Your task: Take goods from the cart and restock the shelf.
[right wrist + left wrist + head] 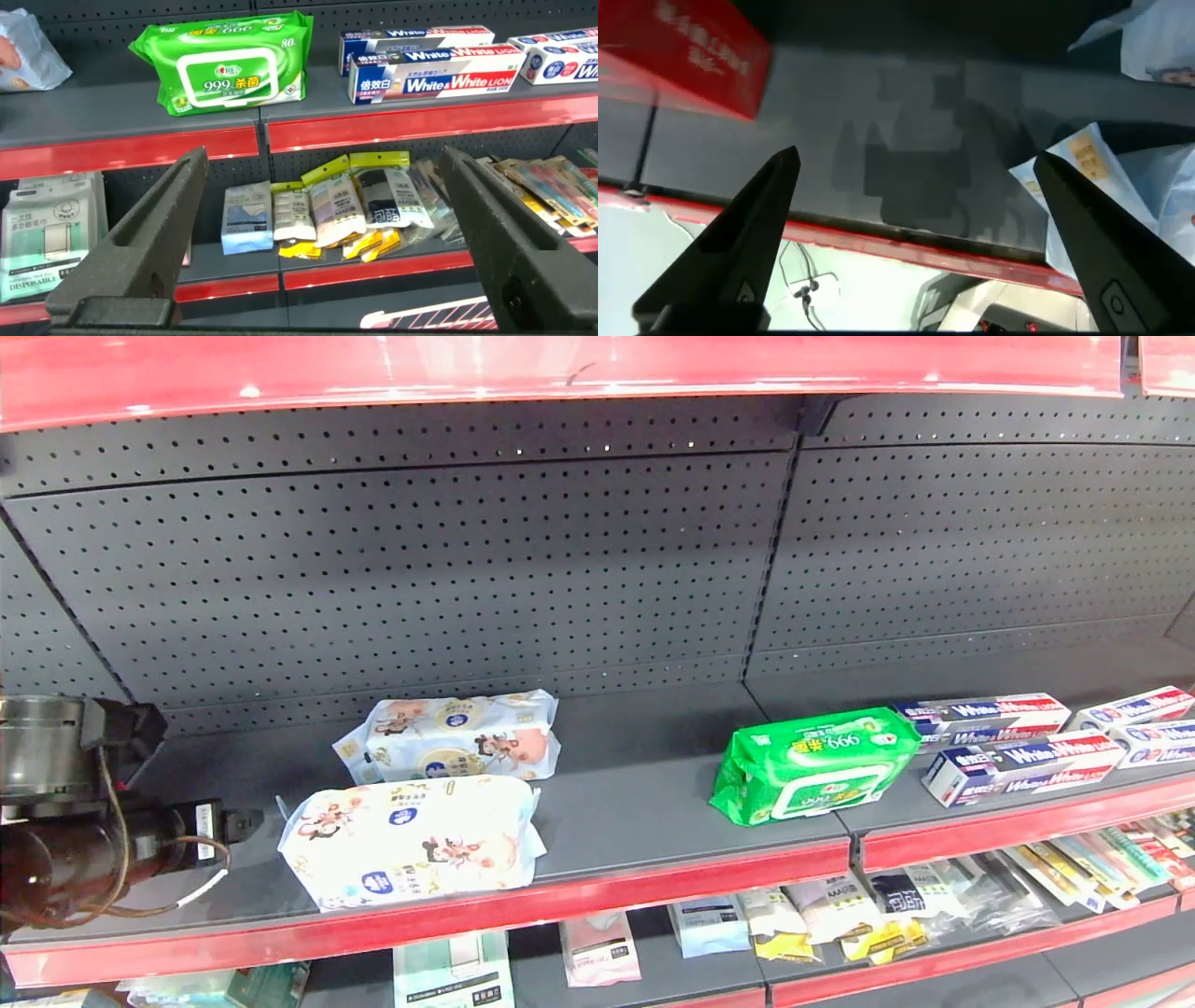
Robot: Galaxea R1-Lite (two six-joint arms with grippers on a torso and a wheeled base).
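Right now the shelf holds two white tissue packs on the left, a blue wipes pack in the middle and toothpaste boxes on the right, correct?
Not quite: the wipes pack is green, not blue, as the head view shows. The rest holds: the front tissue pack and rear tissue pack lie on the left of the shelf, the toothpaste boxes on the right.

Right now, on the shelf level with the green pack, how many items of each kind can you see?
White packs: 2
Green pack: 1
Toothpaste boxes: 4 in view, the row runs to the picture's edge
Total: 7
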